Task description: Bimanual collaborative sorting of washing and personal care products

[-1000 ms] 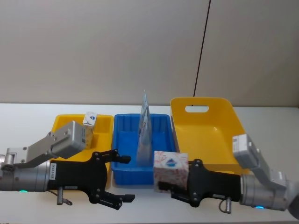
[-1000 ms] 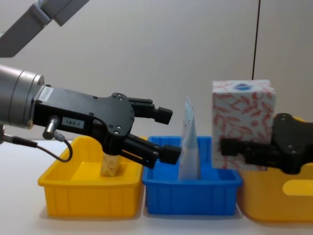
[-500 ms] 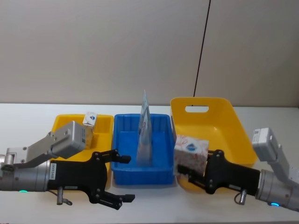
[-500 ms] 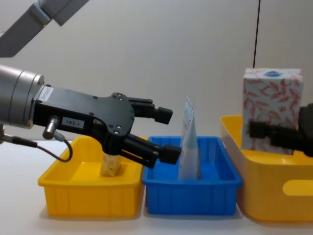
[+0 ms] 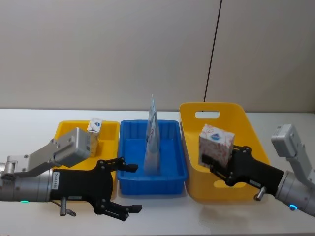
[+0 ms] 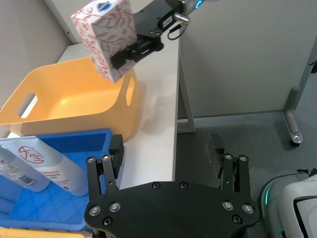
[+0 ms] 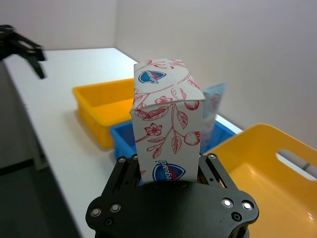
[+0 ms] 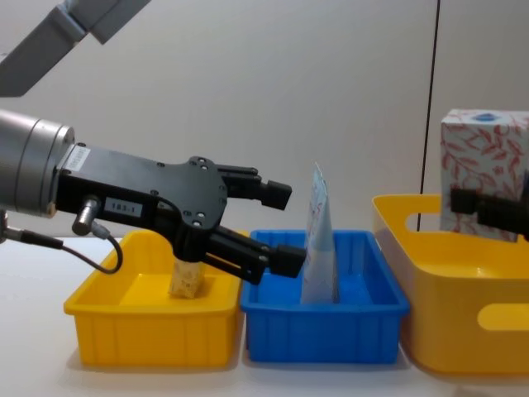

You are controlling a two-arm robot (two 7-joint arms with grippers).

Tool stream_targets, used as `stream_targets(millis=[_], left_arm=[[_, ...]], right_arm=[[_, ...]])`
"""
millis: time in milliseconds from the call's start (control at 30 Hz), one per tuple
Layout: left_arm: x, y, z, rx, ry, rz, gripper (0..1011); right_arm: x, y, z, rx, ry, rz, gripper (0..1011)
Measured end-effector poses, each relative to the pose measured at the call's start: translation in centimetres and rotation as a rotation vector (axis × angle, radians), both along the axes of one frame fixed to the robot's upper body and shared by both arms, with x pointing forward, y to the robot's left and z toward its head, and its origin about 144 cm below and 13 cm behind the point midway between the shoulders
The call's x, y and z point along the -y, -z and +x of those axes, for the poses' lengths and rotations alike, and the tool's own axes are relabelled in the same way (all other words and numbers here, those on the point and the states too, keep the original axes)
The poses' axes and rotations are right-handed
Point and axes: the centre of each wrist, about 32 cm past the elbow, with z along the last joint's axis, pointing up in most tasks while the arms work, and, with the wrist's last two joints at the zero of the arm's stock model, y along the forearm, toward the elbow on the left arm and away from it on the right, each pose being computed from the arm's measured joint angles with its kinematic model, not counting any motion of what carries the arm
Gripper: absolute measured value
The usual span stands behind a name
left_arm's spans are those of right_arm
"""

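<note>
One carton pinched by right fingers, base visible above yellow bin, left fingers spread.

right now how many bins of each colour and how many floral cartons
yellow bins: 2
blue bin: 1
floral cartons: 2, one in the right gripper over the right yellow bin, one in the left yellow bin
total: 5

The right pincer grips a floral carton upright, a blue bin beyond it.
</note>
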Motion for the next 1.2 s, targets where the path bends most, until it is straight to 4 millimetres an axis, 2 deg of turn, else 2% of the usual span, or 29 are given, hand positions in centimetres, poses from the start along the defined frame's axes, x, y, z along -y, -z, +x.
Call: stream_targets(millis=[633,1200], left_arm=[[0.0,0.0,0.0,0.0,0.0,0.0,1001],[0.0,0.0,0.0,0.0,0.0,0.0,1002]], right_arm=[[-1.0,0.7,1.4,-0.021,0.314,-0.009,374],[-4.0,1.1,4.4,-0.043,0.599,-0.018,374]])
